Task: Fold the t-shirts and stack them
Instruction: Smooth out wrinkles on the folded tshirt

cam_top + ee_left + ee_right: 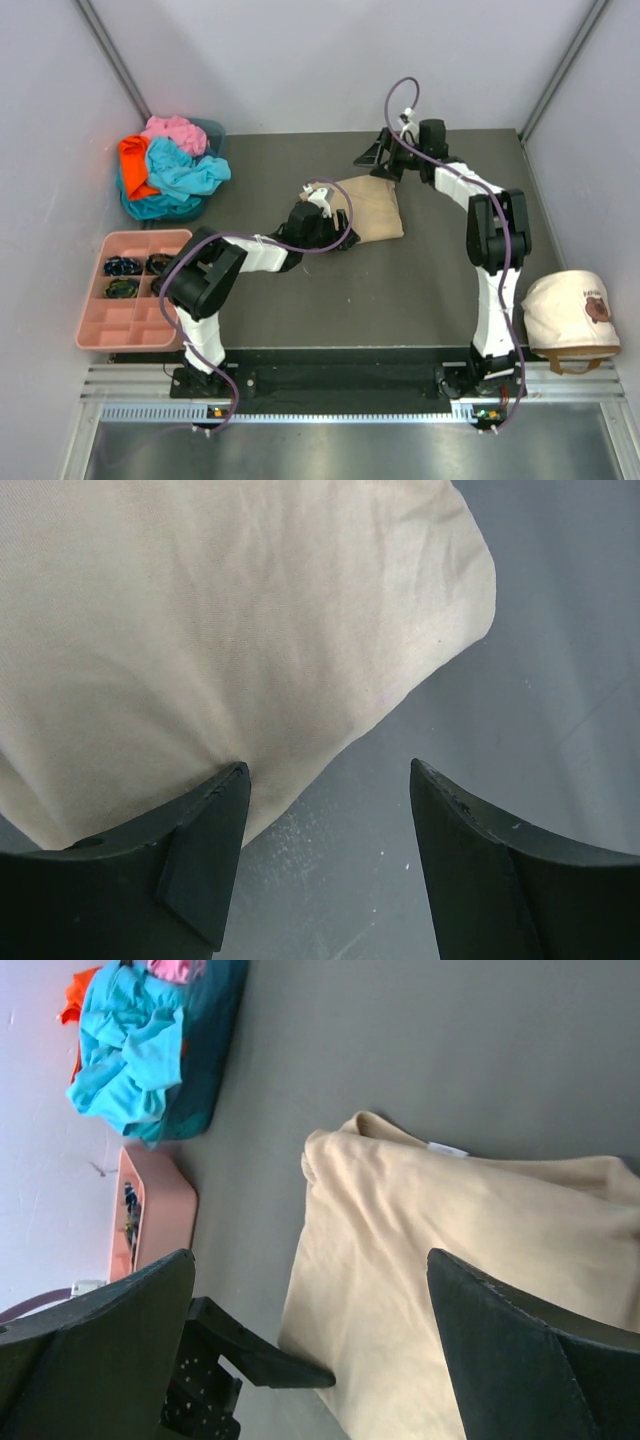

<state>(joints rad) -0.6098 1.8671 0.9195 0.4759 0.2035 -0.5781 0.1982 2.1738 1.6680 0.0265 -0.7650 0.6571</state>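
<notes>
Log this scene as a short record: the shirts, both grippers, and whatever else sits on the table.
folded: tan cotton t-shirt, folded flat mid-table
unfolded: pink t-shirt, orange t-shirt and turquoise t-shirt, heaped in a dark teal bin at far left
left gripper: open, at the tan shirt's edge, holding nothing
right gripper: open, near the tan shirt's far edge, holding nothing
other: pink plastic compartment tray on the left; cream fabric bag with brown emblem on the right
</notes>
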